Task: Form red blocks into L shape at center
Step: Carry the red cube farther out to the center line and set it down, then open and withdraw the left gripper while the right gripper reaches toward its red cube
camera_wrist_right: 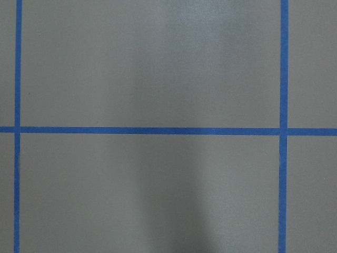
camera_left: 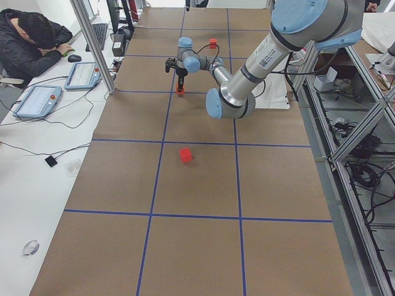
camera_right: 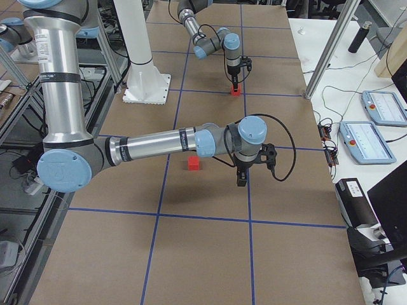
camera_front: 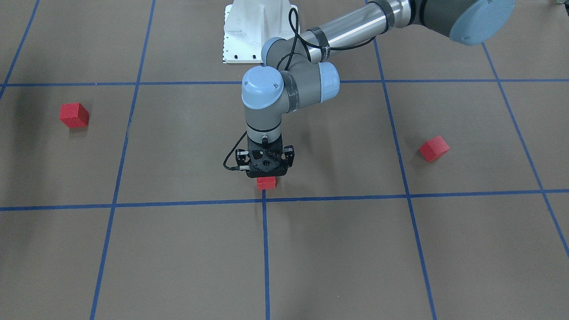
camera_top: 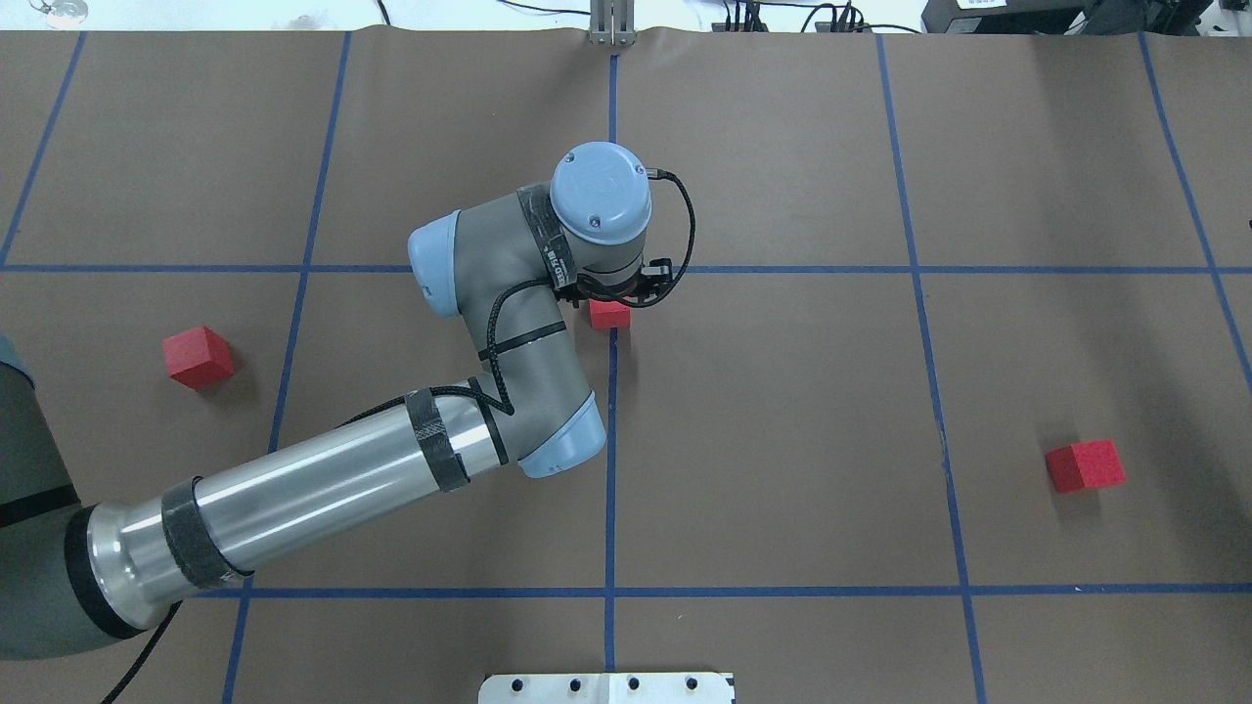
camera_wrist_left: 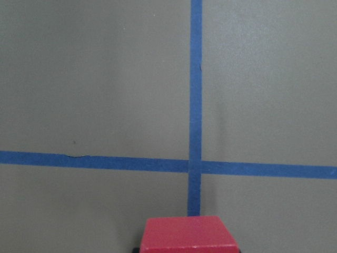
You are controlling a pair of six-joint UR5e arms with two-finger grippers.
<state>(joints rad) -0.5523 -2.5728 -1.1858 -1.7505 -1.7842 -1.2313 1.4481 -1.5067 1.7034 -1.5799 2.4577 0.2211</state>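
Observation:
My left gripper (camera_front: 266, 174) points straight down over a red block (camera_front: 266, 183) and is opening. The block is at floor level, just on the robot's side of the center crossing (camera_front: 264, 200) of blue tape. From overhead the block (camera_top: 609, 313) shows under the wrist, near the crossing (camera_top: 613, 269). The left wrist view has the block (camera_wrist_left: 188, 234) at the bottom edge, with the crossing (camera_wrist_left: 195, 166) beyond it. A second red block (camera_top: 199, 356) lies far left and a third (camera_top: 1086, 465) far right. My right gripper (camera_right: 241, 180) hangs over the floor; I cannot tell whether it is open or closed.
The white robot base (camera_front: 260, 31) stands behind the center. My left forearm (camera_top: 323, 489) stretches low across the left half of the floor. A seated person (camera_left: 34, 43) and tablets (camera_left: 37, 102) are at a side desk. The right wrist view shows only floor and blue tape lines (camera_wrist_right: 152, 130).

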